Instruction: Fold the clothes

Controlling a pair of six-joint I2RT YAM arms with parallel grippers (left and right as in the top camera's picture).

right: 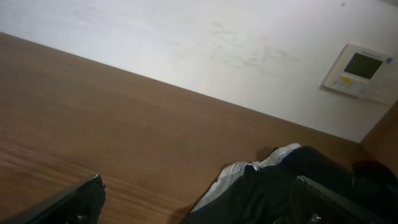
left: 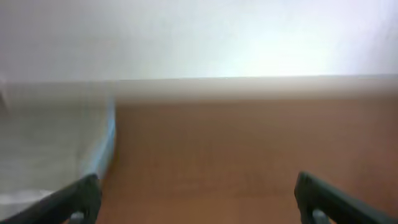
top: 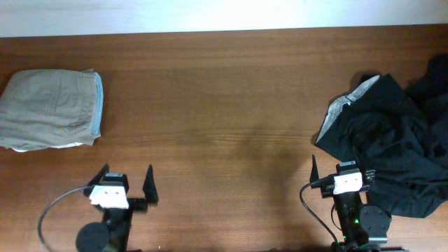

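A folded beige garment (top: 50,108) with a light blue edge lies at the table's left; its blurred edge shows in the left wrist view (left: 56,155). A crumpled pile of black clothes (top: 392,140) with a pale patterned lining lies at the right and shows in the right wrist view (right: 280,193). My left gripper (top: 127,183) is open and empty near the front edge, below the beige garment. My right gripper (top: 341,175) is open and empty, its right finger at the edge of the black pile.
The brown wooden table (top: 224,105) runs to a white wall at the back. A wall control panel (right: 360,71) shows in the right wrist view. A cable (top: 52,210) loops by the left arm's base.
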